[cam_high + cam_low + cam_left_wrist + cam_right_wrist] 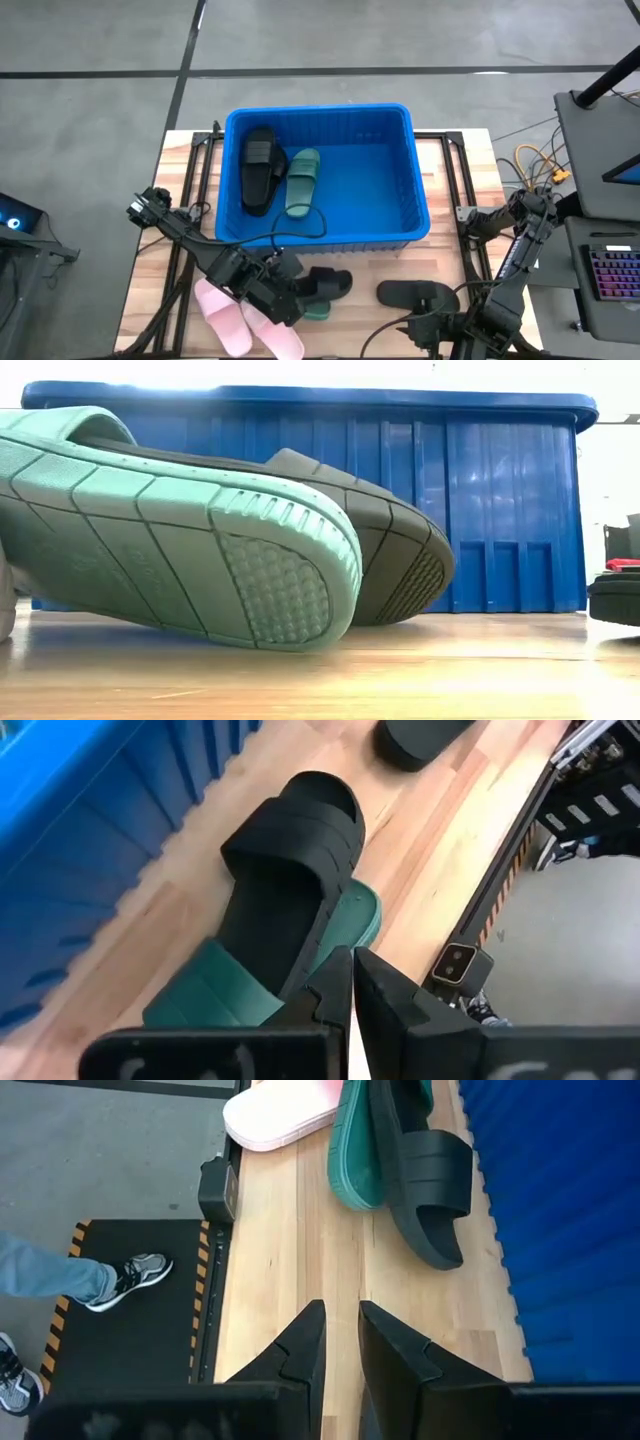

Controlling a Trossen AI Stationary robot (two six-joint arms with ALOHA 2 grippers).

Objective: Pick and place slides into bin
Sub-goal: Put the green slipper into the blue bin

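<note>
in the blue bin: black slide + green slide | still on the counter: pink pair, black-on-green stack, lone black slide | left claw pinched nearly closed, empty, right by the stack | right claw narrow gap, empty

A: The left arm and right arm are dark, jointed, trailing black cables.

B: The left gripper and right gripper have angular, matte black wedge fingers.

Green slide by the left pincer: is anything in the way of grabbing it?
Yes. A black slide lies on top of the green slide, covering most of it. The left pincer is at their near end.
</note>
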